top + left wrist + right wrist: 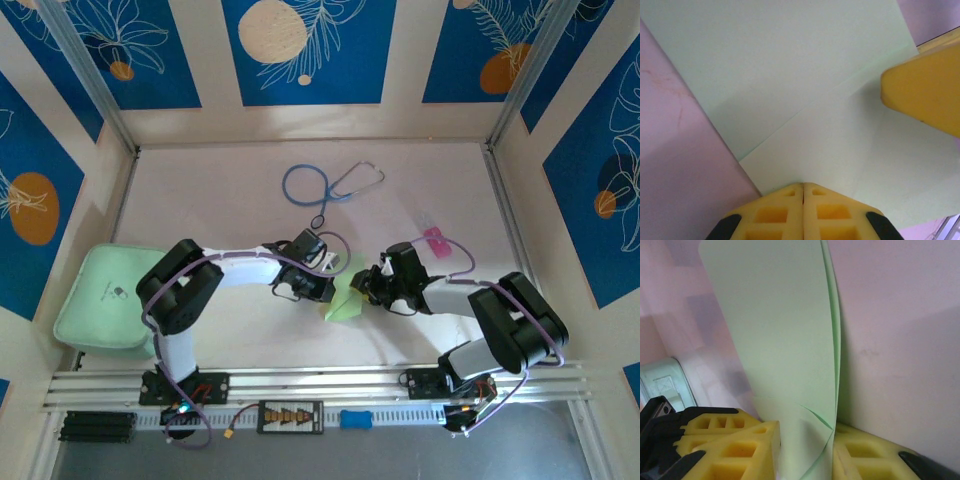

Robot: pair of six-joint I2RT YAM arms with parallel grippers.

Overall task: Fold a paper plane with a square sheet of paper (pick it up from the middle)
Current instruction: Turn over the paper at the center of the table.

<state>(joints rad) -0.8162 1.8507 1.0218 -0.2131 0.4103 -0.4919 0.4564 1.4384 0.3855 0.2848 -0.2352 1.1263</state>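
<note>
the pink table (230, 200) spreads out ahead of both grippers, and the thick mint-green pad (105, 295) lies well away on the left gripper's outer side. the left gripper (803, 187) has its yellow fingers pressed flat together with no gap, and their tips meet over the near edge of the square sheet of paper (780, 330). i cannot tell whether any paper is nipped between them. the right gripper (805, 437) faces it from just beside, its fingers narrowly parted and closing on the sheet, one pad to each side of it. one of its fingers (925, 90) rests on the sheet ahead and to the right of the left tips. the sheet is thin, pale green and unmarked, doubled along a crease. it rises straight ahead out of the right gripper's fingers, its layers bowing apart a little there.
</note>
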